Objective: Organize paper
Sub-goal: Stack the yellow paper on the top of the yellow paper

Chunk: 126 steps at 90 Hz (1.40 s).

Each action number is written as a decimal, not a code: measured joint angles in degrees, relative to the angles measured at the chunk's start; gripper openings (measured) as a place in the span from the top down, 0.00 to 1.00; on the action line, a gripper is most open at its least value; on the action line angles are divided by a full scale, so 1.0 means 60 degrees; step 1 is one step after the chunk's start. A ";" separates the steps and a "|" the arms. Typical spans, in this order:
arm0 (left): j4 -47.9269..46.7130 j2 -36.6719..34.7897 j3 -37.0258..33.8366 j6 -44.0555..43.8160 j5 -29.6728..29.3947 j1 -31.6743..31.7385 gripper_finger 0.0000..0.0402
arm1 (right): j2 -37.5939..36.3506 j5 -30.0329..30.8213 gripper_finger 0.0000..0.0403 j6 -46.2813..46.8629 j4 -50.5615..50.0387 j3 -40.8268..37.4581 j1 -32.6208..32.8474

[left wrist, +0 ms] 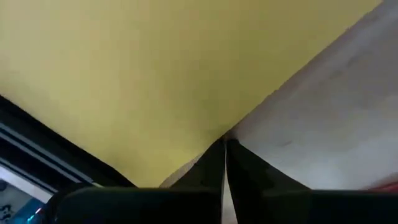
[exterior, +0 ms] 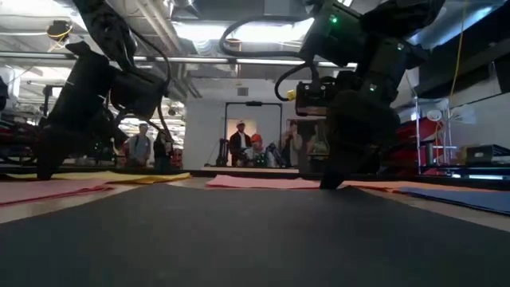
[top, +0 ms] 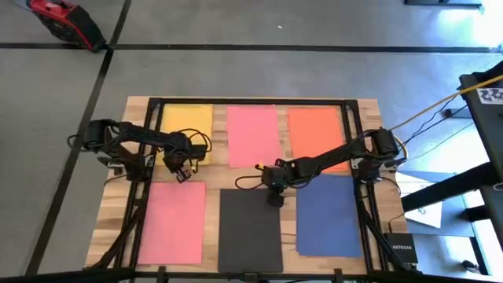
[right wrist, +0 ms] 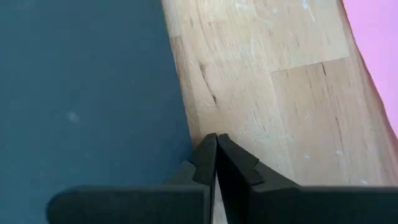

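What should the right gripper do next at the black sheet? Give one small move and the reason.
Probably part the right gripper fingers a little and slide one under the black paper. Its fingers are shut, tips down on bare wood right beside that sheet's edge, gripping nothing. The left gripper sits shut at the yellow paper corner.

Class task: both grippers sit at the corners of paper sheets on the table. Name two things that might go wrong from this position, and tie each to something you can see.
1. The left gripper has its fingers closed at the corner of the yellow sheet; pulling from one corner may crease or tear it.
2. The right gripper presses closed fingers on bare table beside the black sheet; it may miss the thin edge or push the sheet askew.
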 joint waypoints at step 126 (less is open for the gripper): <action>0.4183 -0.0991 0.1625 0.5001 0.3111 -0.2402 0.91 | 0.0004 -0.0481 0.92 -0.0140 0.0198 -0.0007 -0.0007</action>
